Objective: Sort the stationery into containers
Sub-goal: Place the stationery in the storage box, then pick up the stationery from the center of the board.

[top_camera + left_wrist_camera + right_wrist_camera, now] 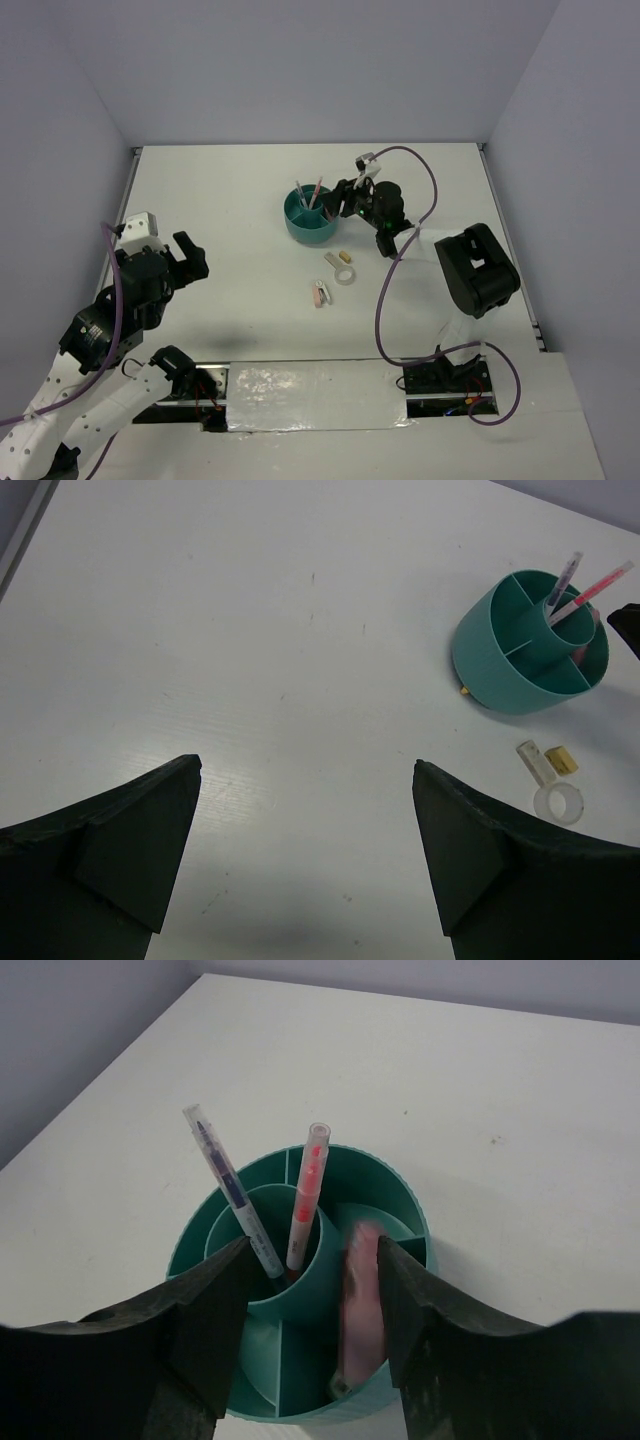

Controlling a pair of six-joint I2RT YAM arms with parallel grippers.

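Pink capsule [360, 1300] is at an outer compartment of the teal organiser [190, 1250], on the side facing the right arm. Its long axis is roughly upright, lower end inside the compartment. It's blurred, so we can't tell if it's at rest.

Right pincer [315, 1250] straddles it with jaws apart. The capsule lies against one finger [425, 1310] with a clear gap to the other, so nothing is pinched.

Grey pen [232, 1195] and pink pen [308, 1195] stand in the central cup, upper ends tilted toward the far side. The grey one leans more.

Right arm reaches forward and leftward from its base, wrist nearly level over the organiser's right edge. Left arm is folded back at near left. Left pincer [306, 763] is spread wide over bare surface [250, 630], well apart from everything.

Only the wrist views show the capsule; from the top the pincer hides it. Only the top and left wrist views show the loose items:
- Pale capsule [333, 261] and small yellowish piece [346, 257] lie side by side.
- Tape ring [345, 273] lies flat just on their near side.
- Pink-white clip [320, 294] is nearer the bases, long axis near-to-far.

All four lie between organiser and bases, not touching the organiser.
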